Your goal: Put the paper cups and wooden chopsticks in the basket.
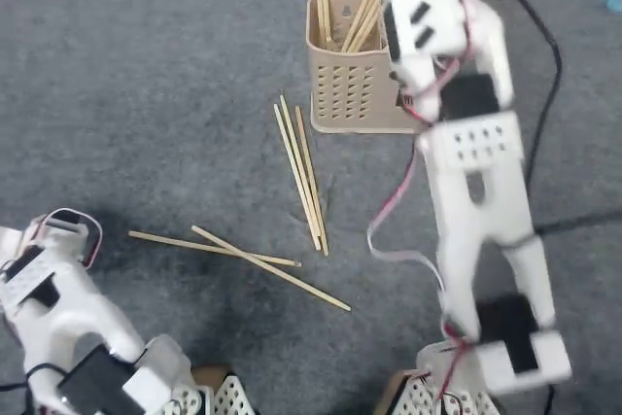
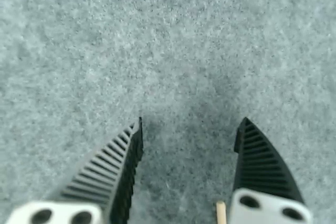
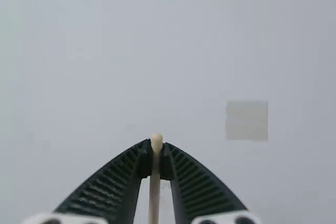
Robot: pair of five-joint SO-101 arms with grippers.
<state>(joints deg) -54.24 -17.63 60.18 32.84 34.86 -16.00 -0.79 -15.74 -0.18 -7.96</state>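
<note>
The tan slotted basket (image 1: 355,85) stands on the grey carpet at the back centre, with several wooden chopsticks (image 1: 345,12) upright in it. My right arm (image 1: 466,143) stretches to the basket's right side. My right gripper (image 3: 156,153) is shut on a chopstick (image 3: 155,182) and faces a pale wall. Three loose chopsticks (image 1: 303,170) lie in front of the basket. Two more (image 1: 243,255) lie crossed nearer the front. My left gripper (image 2: 189,129) hangs open over bare carpet at the front left, with a chopstick end (image 2: 221,211) beside one finger.
The left arm's body (image 1: 49,279) sits at the front left corner. The arm bases (image 1: 418,391) line the front edge. A red and white cable (image 1: 394,211) loops beside the right arm. A grey patch (image 3: 247,120) marks the wall.
</note>
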